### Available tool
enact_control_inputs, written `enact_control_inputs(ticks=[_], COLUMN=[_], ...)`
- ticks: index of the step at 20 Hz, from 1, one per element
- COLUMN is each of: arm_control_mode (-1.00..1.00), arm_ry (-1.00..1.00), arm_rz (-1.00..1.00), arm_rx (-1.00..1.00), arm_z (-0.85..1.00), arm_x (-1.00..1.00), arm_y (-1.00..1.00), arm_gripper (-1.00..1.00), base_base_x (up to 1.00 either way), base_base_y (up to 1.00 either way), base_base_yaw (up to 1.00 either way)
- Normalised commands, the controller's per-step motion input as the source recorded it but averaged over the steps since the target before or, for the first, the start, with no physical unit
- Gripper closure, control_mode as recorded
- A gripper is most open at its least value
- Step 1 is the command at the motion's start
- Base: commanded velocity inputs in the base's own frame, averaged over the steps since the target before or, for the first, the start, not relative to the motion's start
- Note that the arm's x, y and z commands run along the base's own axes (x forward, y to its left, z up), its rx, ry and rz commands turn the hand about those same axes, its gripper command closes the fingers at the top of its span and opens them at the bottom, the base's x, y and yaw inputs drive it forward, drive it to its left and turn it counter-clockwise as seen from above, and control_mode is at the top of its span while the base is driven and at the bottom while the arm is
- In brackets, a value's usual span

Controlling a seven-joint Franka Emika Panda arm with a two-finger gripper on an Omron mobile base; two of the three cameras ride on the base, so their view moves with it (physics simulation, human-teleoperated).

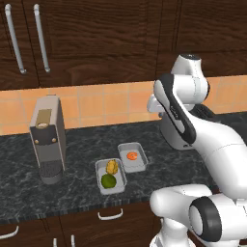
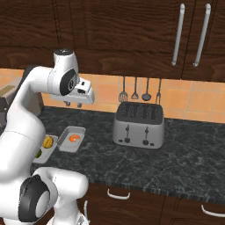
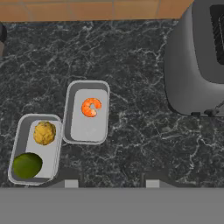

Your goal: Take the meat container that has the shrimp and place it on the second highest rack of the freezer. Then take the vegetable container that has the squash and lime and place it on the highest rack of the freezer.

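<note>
With its jaws open, the gripper hangs high over the counter, so it should go down toward 11 o'clock to the meat container, beside the vegetable container, and take one rim, not the shrimp.

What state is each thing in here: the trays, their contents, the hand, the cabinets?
Shrimp tray: on the counter, untouched, holds one shrimp.
Vegetable tray: on the counter beside it, holds squash and lime.
Hand: above the counter, open, holding nothing.
Toaster: upright, slots empty.
Coffee machine: upright, nothing under its spout.
Upper cabinets: doors shut.
</note>
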Motion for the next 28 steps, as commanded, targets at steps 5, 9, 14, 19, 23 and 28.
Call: enact_control_inputs(ticks=[5, 9, 14, 19, 23, 28], arm_control_mode=[-1.0, -1.0, -1.0, -1.0, -1.0, -1.0], arm_ry=[0.0, 0.0, 0.02, 0.0, 0.1, 0.0], arm_rz=[0.0, 0.0, -0.02, -0.3, -0.29, -0.29], arm_rx=[0.0, 0.0, -0.01, -0.01, 0.0, 0.0], arm_z=[0.0, -0.08, -0.15, -0.51, -0.46, -0.57], arm_x=[-0.28, -0.65, -0.25, 0.16, 0.02, 0.09], arm_y=[0.0, 0.0, 0.15, 0.41, 0.4, 0.21], arm_gripper=[-1.0, -1.0, -1.0, -1.0, -1.0, -1.0], base_base_x=[0.0, 0.0, 0.0, 0.0, 0.0, 0.0], base_base_y=[0.0, 0.0, 0.0, 0.0, 0.0, 0.0], base_base_yaw=[0.0, 0.0, 0.0, 0.0, 0.0, 0.0])
